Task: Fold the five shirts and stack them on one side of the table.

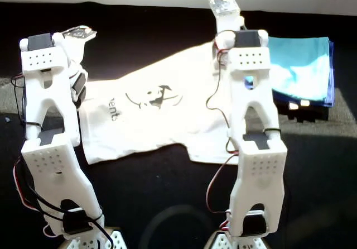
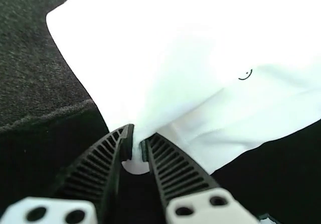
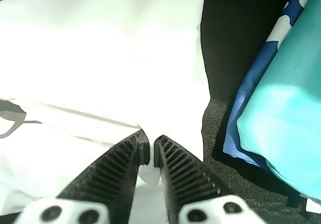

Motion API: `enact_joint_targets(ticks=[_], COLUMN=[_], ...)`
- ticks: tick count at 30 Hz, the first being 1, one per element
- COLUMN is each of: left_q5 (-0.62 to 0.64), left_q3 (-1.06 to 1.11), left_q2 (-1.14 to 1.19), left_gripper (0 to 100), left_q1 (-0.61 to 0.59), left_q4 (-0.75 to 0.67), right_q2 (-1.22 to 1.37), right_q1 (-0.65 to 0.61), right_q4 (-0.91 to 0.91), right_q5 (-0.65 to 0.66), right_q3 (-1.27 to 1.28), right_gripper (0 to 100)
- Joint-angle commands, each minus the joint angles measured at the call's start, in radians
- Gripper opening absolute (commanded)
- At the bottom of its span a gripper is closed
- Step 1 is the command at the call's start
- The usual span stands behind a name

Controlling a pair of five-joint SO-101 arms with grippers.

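Bench (image 1: 167, 204): carrying everything, a dark cloth covering it, sunlight falling across the far half.
White shirt (image 1: 156, 115): lying spread open in the middle of the bench, between the two arms, with the dog drawing (image 1: 153, 97) facing up. Not yet folded, judging from the wide, flat shape.
Folded stack (image 1: 304, 70): sitting at the far right side of the bench, near the white shirt, with a strip of dark bench showing between them. Teal shirt (image 3: 286, 123) lying on top, blue shirt (image 3: 251, 98) with white dots showing under it.
Left claw (image 2: 136, 146): gripping the white shirt at its left edge, jaws almost together, pinching a small fold of cloth between them.
Right claw (image 3: 149, 151): gripping the same shirt near its right edge, on the side facing the stack. White cloth bulging out between the nearly closed jaws.
Step in hand: probably beginning the first fold of this shirt, with both sides being held at once. At least two shirts seeming finished already; the exact count in the stack being hard to tell.
Next move: likely calling for carrying both lifted edges together over the middle of the shirt and laying them down on the near side. Keeping equal height, so that the cloth is not twisting, and keeping the right side away from the stack, to avoid dragging it.
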Motion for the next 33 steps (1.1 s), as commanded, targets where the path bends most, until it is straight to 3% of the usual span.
enact_joint_targets(ticks=[1,7,11,18,25,33], left_q5=[0.0,0.0,-0.002,-0.002,-0.002,-0.002], left_q3=[-0.022,0.145,0.292,0.513,0.696,0.714], left_q2=[-0.018,-0.142,-0.269,-0.343,-0.351,-0.344], left_gripper=[1,1,1,1,1,1], left_q1=[0.001,0.007,0.004,0.001,0.004,0.004], left_q4=[0.037,0.037,0.035,-0.066,-0.19,-0.192], right_q2=[-0.01,-0.013,-0.033,-0.433,-0.828,-1.07], right_q1=[-0.004,0.01,0.018,-0.007,-0.004,0.096], right_q4=[0.122,0.217,0.219,0.183,-0.096,-0.134], right_q5=[0.002,-0.002,-0.095,-0.103,-0.02,0.012], right_q3=[-0.111,-0.185,-0.128,0.404,1.032,1.326], right_gripper=[0.6,0.6,0.6,0.6,0.6,0.6])
